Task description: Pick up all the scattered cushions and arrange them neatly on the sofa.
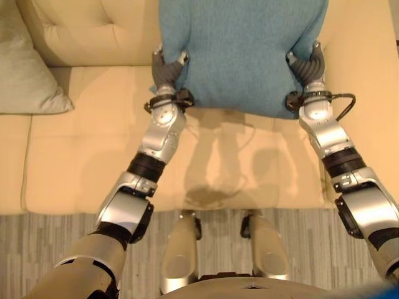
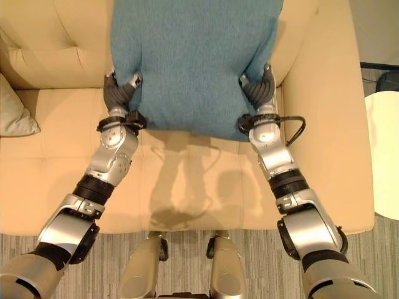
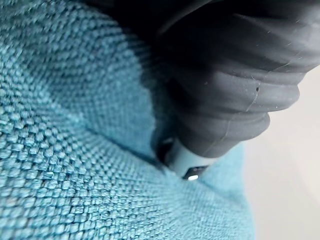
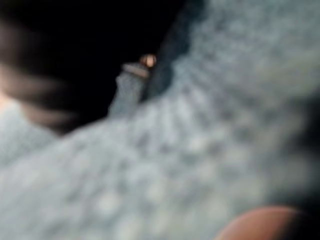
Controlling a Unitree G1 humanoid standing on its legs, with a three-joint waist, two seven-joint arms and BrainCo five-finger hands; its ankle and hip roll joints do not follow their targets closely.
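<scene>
A pale grey cushion (image 1: 28,68) leans in the sofa's (image 1: 81,162) back left corner, against the tufted backrest and well apart from both arms, with a long stretch of bare cream seat between it and the left hand (image 1: 167,70). That hand grips the left edge of a large blue cushion (image 1: 240,53), its dark ribbed cover against the fabric and its thumb pinching the cloth from the front, while another finger shows at the cushion's edge. In the left wrist view the woven blue cloth presses right up against the cover, and a silver piece of the hand pushes into a fold. The blue cushion is held up in front of the backrest toward the right end of the sofa, its lower edge hanging just above the seat, and bare seat lies open in front of it as far as the front edge. The right hand (image 1: 308,65) clamps the cushion's right edge in the same way, thumb on the front and another finger showing at the edge; the right wrist view gives a blurred blue-grey weave with the dark cover beside it. The right armrest runs close beside this hand, leaving little room on that side. The right eye view reaches past the armrest to a round white table (image 2: 383,156) on the floor.
</scene>
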